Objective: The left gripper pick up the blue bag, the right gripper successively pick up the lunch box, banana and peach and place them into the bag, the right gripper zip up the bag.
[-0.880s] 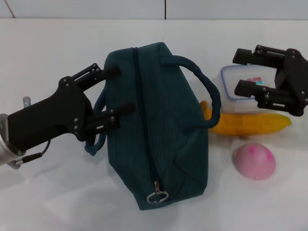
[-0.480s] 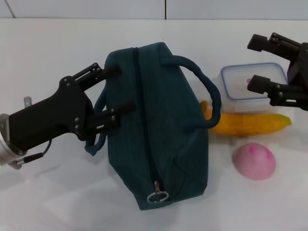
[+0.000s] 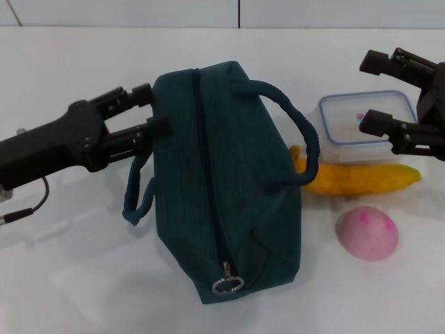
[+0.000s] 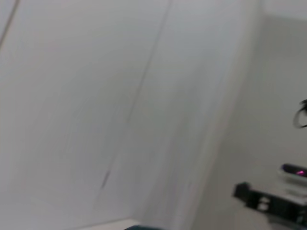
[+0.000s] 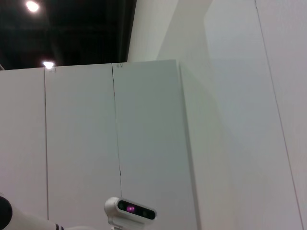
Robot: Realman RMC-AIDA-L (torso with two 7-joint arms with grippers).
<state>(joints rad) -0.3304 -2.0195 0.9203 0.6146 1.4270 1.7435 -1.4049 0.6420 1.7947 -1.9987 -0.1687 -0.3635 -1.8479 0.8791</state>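
Note:
The blue bag (image 3: 229, 174) lies on its side mid-table, its zip closed with the ring pull (image 3: 227, 284) at the near end. My left gripper (image 3: 151, 110) is open, its fingertips against the bag's left side just above the left handle loop (image 3: 136, 195). The clear lunch box (image 3: 351, 132) with a blue-rimmed lid sits to the right of the bag. My right gripper (image 3: 368, 92) hangs open over the box's right part. A banana (image 3: 365, 179) lies in front of the box, and a pink peach (image 3: 367, 233) is nearer still.
The bag's right handle (image 3: 299, 125) arches over toward the banana's end. The white table (image 3: 76, 278) runs back to a wall seam. Both wrist views show mostly walls.
My left arm has swung back and to the left, its fingers now at the bag's upper left side. The right gripper moved right off the lunch box's middle earlier and now holds still.

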